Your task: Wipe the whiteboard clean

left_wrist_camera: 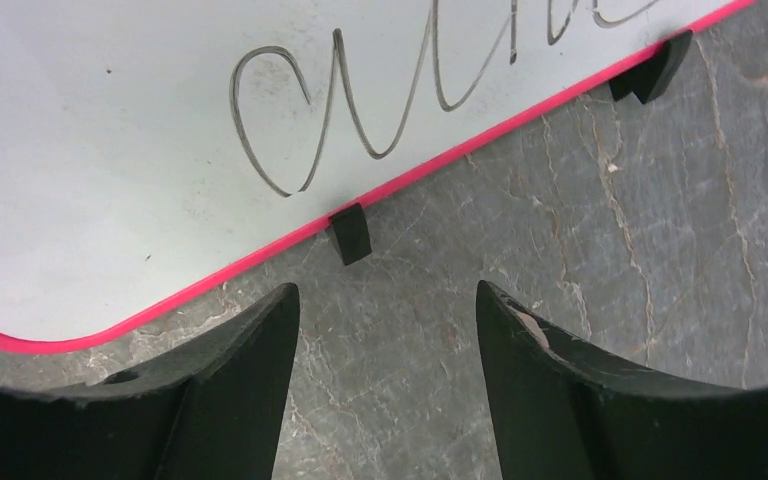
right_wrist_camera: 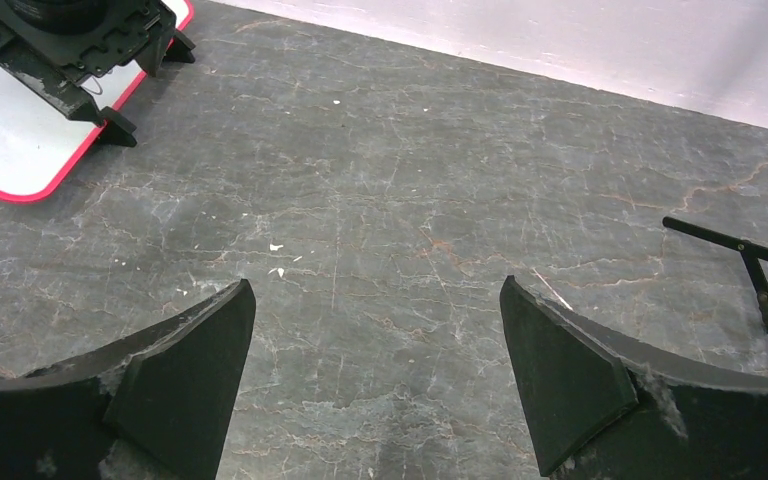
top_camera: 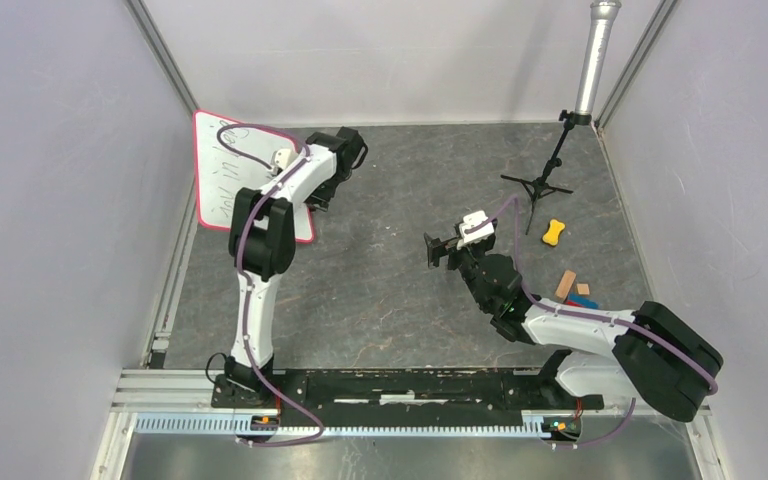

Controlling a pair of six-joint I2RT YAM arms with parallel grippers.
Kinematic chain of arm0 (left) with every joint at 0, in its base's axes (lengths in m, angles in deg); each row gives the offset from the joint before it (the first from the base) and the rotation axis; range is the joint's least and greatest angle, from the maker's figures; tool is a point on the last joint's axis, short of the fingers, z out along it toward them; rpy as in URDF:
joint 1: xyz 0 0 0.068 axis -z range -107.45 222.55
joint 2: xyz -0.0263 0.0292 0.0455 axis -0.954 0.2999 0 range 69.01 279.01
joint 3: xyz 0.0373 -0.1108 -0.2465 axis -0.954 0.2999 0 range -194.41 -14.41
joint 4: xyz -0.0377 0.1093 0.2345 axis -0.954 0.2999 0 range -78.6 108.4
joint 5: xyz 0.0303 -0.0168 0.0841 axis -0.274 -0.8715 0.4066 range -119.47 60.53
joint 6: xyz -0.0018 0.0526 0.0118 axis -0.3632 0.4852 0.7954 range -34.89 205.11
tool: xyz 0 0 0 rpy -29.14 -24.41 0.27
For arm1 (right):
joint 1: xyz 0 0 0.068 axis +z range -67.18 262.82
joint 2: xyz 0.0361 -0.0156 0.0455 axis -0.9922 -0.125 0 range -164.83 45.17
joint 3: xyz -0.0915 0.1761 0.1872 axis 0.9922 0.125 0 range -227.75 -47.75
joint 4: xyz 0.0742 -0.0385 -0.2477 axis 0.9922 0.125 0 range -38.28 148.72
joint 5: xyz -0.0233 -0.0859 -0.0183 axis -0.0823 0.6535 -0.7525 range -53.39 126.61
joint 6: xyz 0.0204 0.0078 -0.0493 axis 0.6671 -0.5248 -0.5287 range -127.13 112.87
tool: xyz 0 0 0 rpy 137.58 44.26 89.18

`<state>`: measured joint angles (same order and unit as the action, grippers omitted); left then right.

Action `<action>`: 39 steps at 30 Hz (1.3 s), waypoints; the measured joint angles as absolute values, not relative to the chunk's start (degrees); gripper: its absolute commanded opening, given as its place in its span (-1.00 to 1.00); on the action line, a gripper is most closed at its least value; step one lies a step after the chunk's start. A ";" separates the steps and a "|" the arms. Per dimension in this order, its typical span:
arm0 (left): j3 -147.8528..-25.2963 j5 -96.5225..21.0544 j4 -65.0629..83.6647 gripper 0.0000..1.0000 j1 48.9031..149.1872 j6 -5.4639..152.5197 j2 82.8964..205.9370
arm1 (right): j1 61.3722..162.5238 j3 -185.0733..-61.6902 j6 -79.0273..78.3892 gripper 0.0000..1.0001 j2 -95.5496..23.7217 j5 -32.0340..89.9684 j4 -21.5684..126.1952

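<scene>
The whiteboard (top_camera: 222, 170) stands propped up at the back left, white with a red rim and dark handwriting (left_wrist_camera: 360, 90). Small black clips (left_wrist_camera: 349, 233) sit on its right edge. My left gripper (top_camera: 345, 158) hovers over that clipped edge, open and empty; in the left wrist view (left_wrist_camera: 387, 300) its fingertips stand over bare floor just off the rim. My right gripper (top_camera: 438, 250) is open and empty mid-table, well right of the board. In the right wrist view (right_wrist_camera: 378, 295) it faces bare floor, with the board's corner (right_wrist_camera: 10, 150) at the far left.
A black tripod stand (top_camera: 545, 180) with a silver cylinder (top_camera: 594, 60) stands at the back right; one of its legs (right_wrist_camera: 750, 260) shows in the right wrist view. A yellow bone-shaped object (top_camera: 554, 232) and small coloured blocks (top_camera: 572, 290) lie to the right. Walls enclose the table.
</scene>
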<state>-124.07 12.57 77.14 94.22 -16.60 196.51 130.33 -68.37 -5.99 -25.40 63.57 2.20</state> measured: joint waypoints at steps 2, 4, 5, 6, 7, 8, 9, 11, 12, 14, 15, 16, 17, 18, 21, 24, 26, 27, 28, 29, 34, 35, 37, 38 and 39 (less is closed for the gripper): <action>-125.78 13.05 78.71 0.41 94.22 -18.77 198.09 | 130.33 -68.37 -5.96 0.96 -25.40 63.46 2.27; -127.09 13.47 80.11 0.41 94.09 -20.47 199.49 | 130.33 -68.37 -5.99 0.96 -25.40 63.42 2.27; -127.50 13.51 80.53 0.40 94.00 -21.11 200.03 | 130.33 -68.37 -5.99 0.96 -25.40 63.42 2.27; -127.66 13.49 80.77 0.40 93.93 -21.76 200.43 | 130.33 -68.37 -5.99 0.96 -25.40 63.42 2.29; -127.72 13.44 81.16 0.39 93.82 -22.26 200.73 | 130.33 -68.37 -5.99 0.96 -25.40 63.42 2.29; -127.72 13.40 81.62 0.38 93.71 -22.88 201.08 | 130.31 -68.37 -5.99 0.96 -25.40 63.39 2.29; -127.72 13.33 81.97 0.35 93.50 -23.14 201.41 | 130.28 -68.37 -5.99 0.96 -25.40 63.37 2.29; -127.72 13.29 82.25 0.32 93.15 -23.42 201.91 | 130.28 -68.37 -5.99 0.96 -25.40 63.20 2.29; -127.72 13.29 82.43 0.32 92.95 -23.66 202.15 | 130.28 -68.37 -5.99 0.96 -25.40 63.13 2.29; -127.72 13.33 82.87 0.30 92.71 -24.04 202.52 | 130.28 -68.37 -5.99 0.96 -25.40 62.96 2.31; -127.72 13.33 83.06 0.28 92.60 -24.17 202.63 | 130.28 -68.37 -5.99 0.96 -25.40 62.78 2.31; -127.72 13.33 83.13 0.24 92.53 -24.32 202.70 | 130.28 -68.37 -5.99 0.96 -25.40 62.59 2.31; -127.72 13.36 83.30 0.22 92.51 -24.49 202.70 | 130.28 -68.37 -5.99 0.96 -25.40 62.56 2.33; -127.72 13.44 83.39 0.19 92.51 -24.60 202.70 | 130.28 -68.37 -5.99 0.96 -25.40 62.45 2.38; -127.72 13.47 83.76 0.11 92.51 -24.65 202.74 | 130.28 -68.37 -5.99 0.96 -25.40 62.34 2.49; -127.72 13.53 84.11 0.03 92.49 -24.65 202.85 | 130.26 -68.37 -5.99 0.96 -25.40 62.34 2.49; -127.70 13.57 84.24 -0.02 92.49 -24.63 202.90 | 130.22 -68.37 -5.99 0.96 -25.40 62.34 2.49; -127.70 13.66 84.35 -0.03 92.49 -24.60 202.90 | 130.20 -68.37 -5.96 0.96 -25.40 62.34 2.49; -127.68 13.73 84.37 -0.04 92.49 -24.60 202.90 | 130.15 -68.37 -5.96 0.96 -25.40 62.34 2.49; -127.61 13.81 84.37 -0.06 92.49 -24.58 202.90 | 130.15 -68.37 -5.99 0.96 -25.40 62.34 2.49; -127.24 14.45 84.35 -0.23 92.51 -24.49 202.90 | 130.06 -68.37 -5.96 0.96 -25.40 62.34 2.49; -127.15 14.67 84.20 -0.26 92.51 -24.47 202.90 | 130.06 -68.37 -5.99 0.96 -25.40 62.34 2.49; -126.80 15.15 83.63 -0.35 92.56 -24.34 202.90 | 130.06 -68.37 -5.99 0.96 -25.40 62.34 2.49; -126.70 15.41 83.39 -0.40 92.62 -24.14 202.90 | 130.06 -68.37 -5.99 0.96 -25.40 62.34 2.49; -126.52 15.72 82.93 -0.42 92.67 -23.95 202.90 | 130.06 -68.37 -5.99 0.96 -25.40 62.34 2.49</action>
<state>-126.52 15.72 82.93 92.67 -23.95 202.90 130.06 -68.37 -5.99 -25.40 62.34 2.49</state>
